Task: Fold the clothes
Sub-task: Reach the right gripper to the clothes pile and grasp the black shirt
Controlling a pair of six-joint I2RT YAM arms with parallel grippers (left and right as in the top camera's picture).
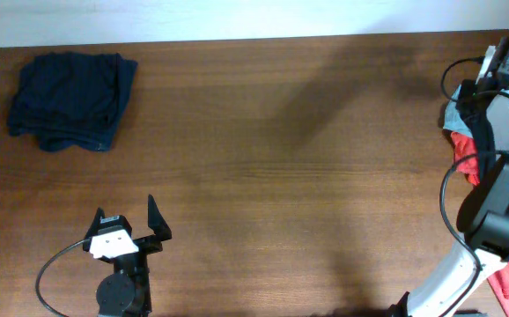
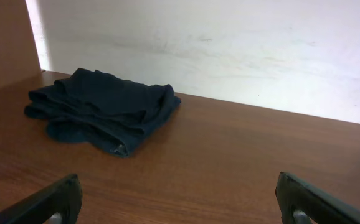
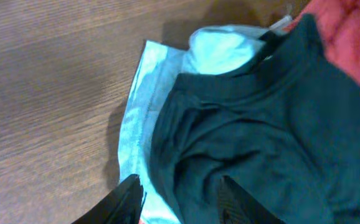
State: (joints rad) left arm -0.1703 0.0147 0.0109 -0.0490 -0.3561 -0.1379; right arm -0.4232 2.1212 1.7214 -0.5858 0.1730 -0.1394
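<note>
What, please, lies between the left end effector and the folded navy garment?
Only bare wooden tabletop: the left wrist view shows nothing between the left end effector and the navy garment; overhead agrees.

Brown wood-grain tabletop [image 1: 281, 176], with the grain running along its length, fills the overhead view. A pale, faintly scuffed wall [image 2: 230, 50] borders its far edge. A soft diagonal shadow [image 1: 325, 97] crosses the tabletop right of centre.

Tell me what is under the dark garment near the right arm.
A pale blue garment lies under the dark garment, its edge and a fold showing on the wooden table. How far it runs beneath is covered.
</note>
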